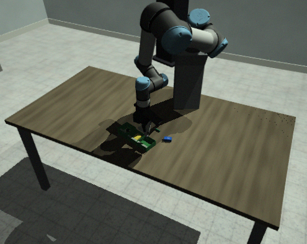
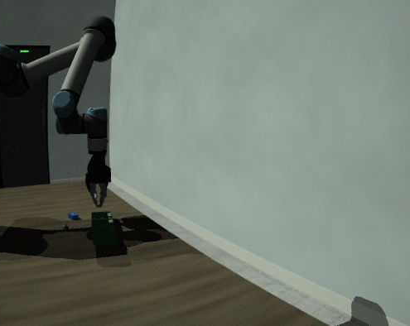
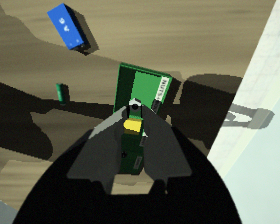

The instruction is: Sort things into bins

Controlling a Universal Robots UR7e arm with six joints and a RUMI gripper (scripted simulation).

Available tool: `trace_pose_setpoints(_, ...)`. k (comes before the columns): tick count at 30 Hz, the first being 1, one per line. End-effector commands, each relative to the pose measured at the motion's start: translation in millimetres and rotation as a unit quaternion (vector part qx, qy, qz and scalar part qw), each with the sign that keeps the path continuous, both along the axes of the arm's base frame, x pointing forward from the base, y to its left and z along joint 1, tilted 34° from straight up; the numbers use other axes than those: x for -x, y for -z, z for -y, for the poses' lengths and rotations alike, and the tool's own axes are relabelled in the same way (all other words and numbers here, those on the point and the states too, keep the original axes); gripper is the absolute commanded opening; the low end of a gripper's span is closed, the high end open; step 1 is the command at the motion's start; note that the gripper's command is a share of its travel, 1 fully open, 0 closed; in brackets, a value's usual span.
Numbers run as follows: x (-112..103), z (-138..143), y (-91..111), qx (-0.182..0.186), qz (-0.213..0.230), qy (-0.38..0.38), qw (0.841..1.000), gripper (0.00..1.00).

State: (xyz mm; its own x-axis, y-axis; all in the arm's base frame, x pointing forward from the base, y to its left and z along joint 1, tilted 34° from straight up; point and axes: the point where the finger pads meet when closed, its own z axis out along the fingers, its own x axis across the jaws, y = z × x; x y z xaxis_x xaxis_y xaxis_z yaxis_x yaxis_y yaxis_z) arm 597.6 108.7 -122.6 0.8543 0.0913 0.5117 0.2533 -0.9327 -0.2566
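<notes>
A row of green bins lies on the table, also visible in the exterior view. In the wrist view the end bin carries a label reading NUTS. A yellow thing lies in the bin beside it. My gripper hangs a little above the bins, shut on a small grey nut-like part at its fingertips. A blue block lies on the table to the right of the bins. A small green piece lies behind them.
The robot's pedestal stands on the table behind the bins. The table's front edge runs close to the bins. A wall fills the right of the exterior view.
</notes>
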Motion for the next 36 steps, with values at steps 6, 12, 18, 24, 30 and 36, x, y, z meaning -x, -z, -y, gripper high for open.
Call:
trace_pose_setpoints(6,1.0,1.8,1.2,-0.051,-0.046,0.105,0.992,0.0)
trace_pose_setpoints(12,-0.3,2.7,0.8,-0.054,-0.048,0.111,0.991,0.0)
trace_pose_setpoints(18,-0.8,2.5,0.4,-0.054,-0.047,0.111,0.991,0.0)
trace_pose_setpoints(24,0.4,0.3,0.2,-0.054,-0.048,0.11,0.991,0.0)
trace_pose_setpoints(30,-5.2,-2.2,6.8,-0.054,-0.046,0.11,0.991,0.0)
trace_pose_setpoints(36,-8.8,-4.9,13.4,-0.054,-0.046,0.11,0.991,0.0)
